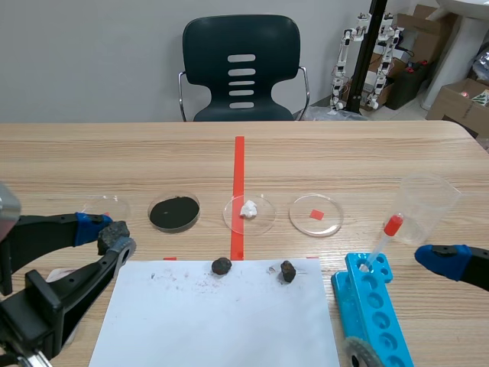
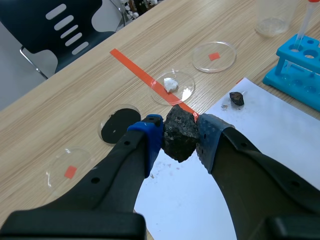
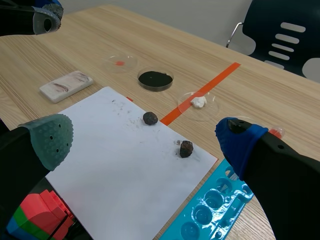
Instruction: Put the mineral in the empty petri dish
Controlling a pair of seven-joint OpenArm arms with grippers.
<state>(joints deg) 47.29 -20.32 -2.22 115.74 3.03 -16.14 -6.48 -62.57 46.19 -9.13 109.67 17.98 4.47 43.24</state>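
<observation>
Left jaws, closest to the lens, are clamped on a dark, rough mineral lump (image 2: 180, 132). You can see it pressed between the two blue dotted pads (image 2: 151, 140) and lifted off the light wooden table (image 1: 76, 153), over the far left corner of the white paper sheet (image 1: 221, 321).

Locate four round clear petri dishes in a row beyond the sheet:
- The left-end dish (image 1: 95, 208) shows only a small red square. The held lump hangs near it, on the robot's side, and is not in any dish.
- The second dish (image 1: 174, 196) holds black powder.
- The third dish (image 1: 263, 222) sits on the orange-red tape line and holds a white clump.
- The right-end dish (image 1: 306, 222) shows only a red square.

Note two more dark lumps lying on the sheet near its far edge, one (image 1: 221, 265) left of the other (image 1: 287, 271) and well apart from it.

Right jaws stand wide open with nothing between the grey-green pad (image 3: 52, 140) and the blue pad (image 3: 235, 137). They hang beside the blue plastic tube rack (image 1: 374, 306). You will find a red-capped dropper (image 1: 384, 241) standing in that rack and a clear plastic cup (image 1: 428, 206) just behind it
</observation>
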